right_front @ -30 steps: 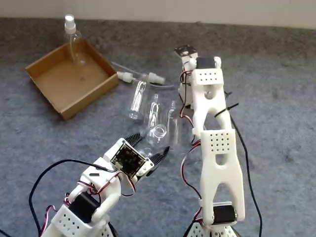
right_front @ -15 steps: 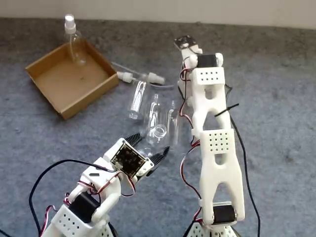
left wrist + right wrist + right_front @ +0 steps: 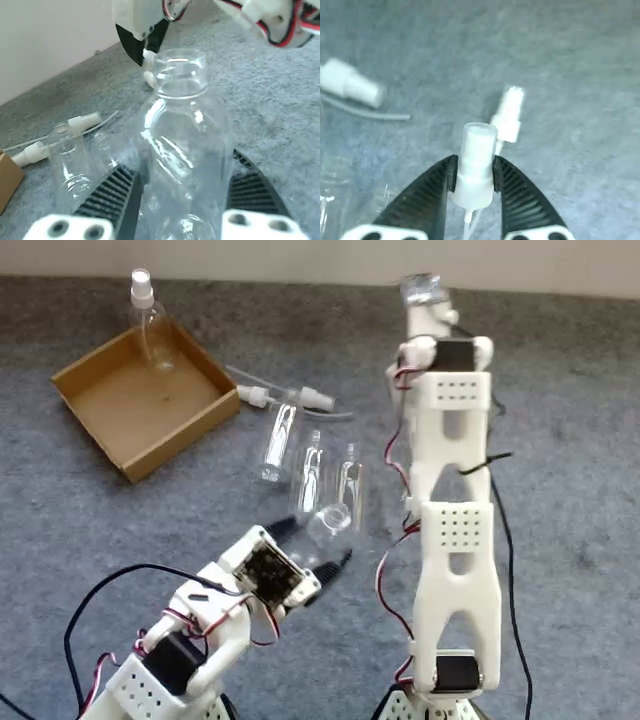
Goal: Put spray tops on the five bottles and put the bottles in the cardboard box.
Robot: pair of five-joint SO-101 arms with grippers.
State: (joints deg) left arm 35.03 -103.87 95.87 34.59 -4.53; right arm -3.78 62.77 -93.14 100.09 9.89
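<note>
Now the right arm (image 3: 455, 540) is swinging up and away. A second ago its jaws were hanging low over the middle of the desk (image 3: 570, 460), and they are now reaching high toward the far edge. Those right jaws are clenching a white spray top (image 3: 477, 145) by its collar, so one top is coming off the desk and, I judge, is heading for a bottle neck.

The left arm (image 3: 210, 620) is shifting slightly too, near the front edge. Its left jaws are gripping an open bottle (image 3: 182, 125) upright by the body, with the mouth bare and waiting.

Toward the far left corner the cardboard box (image 3: 150, 455) is holding one finished bottle (image 3: 148, 325), standing in the box's far corner with a top on. Three loose bottles (image 3: 311, 465) are lying side by side at mid-desk, between the box and the right arm, with two spare tops (image 3: 255, 393) just beyond them. So one of five is looking done.

Some things are proving hard to make out. The right jaws are blurring in the high view, and the held top's tube is barely showing below the collar. The gripped bottle's base is being cut off, so I cannot tell whether it is resting on the desk. Another top (image 3: 509, 112) is lying beneath the right jaws, and I cannot tell where on the desk it is sitting.
</note>
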